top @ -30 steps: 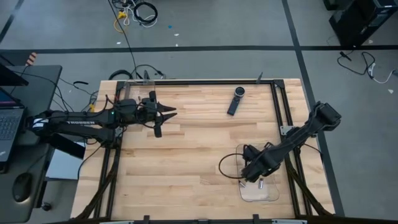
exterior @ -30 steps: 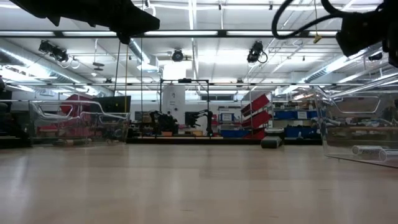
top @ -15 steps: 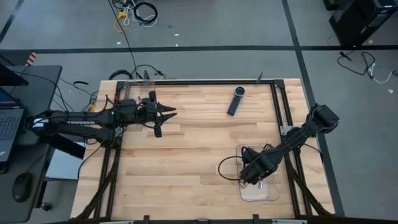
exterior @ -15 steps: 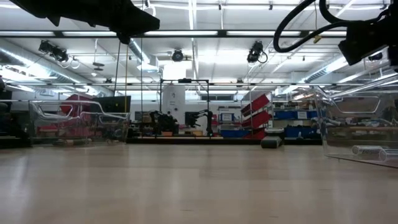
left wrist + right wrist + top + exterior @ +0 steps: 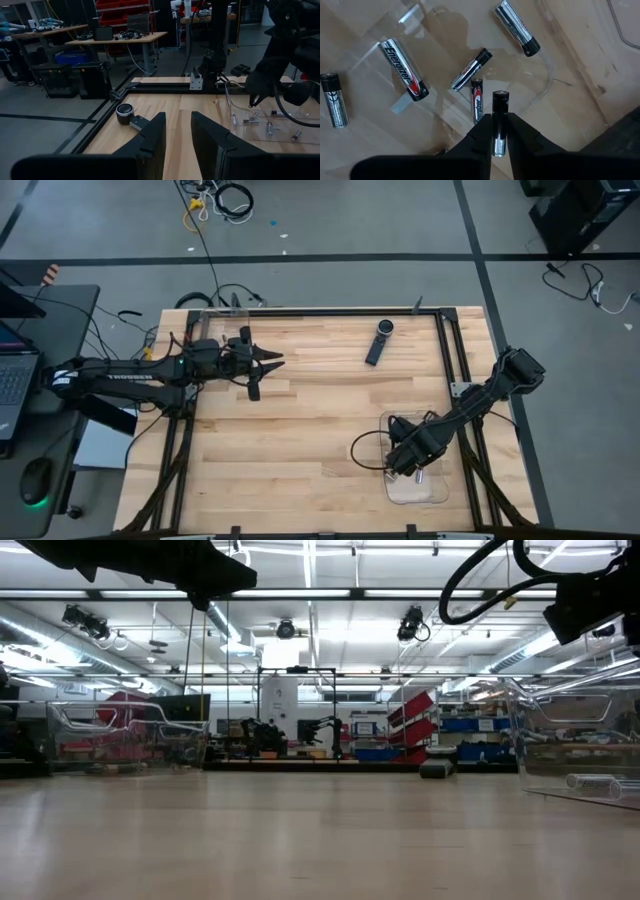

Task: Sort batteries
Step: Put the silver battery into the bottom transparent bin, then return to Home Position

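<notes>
lighting: even, bright overhead; ceiling strip lights (image 5: 300, 592) in rows seen from table height. table (image 5: 300, 430) evenly lit, arm shadows soft. left wrist view dim, room behind dark. clear tray (image 5: 410, 60) throws glare and reflections; batteries (image 5: 404, 69) sharp; nearest dark fingers (image 5: 150, 142) blurred.

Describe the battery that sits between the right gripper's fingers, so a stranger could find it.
Find the clear tray at the table's near right corner, under the right gripper. That battery stands lengthwise between the dark fingers, while the others lie loose, clear of them.
</notes>
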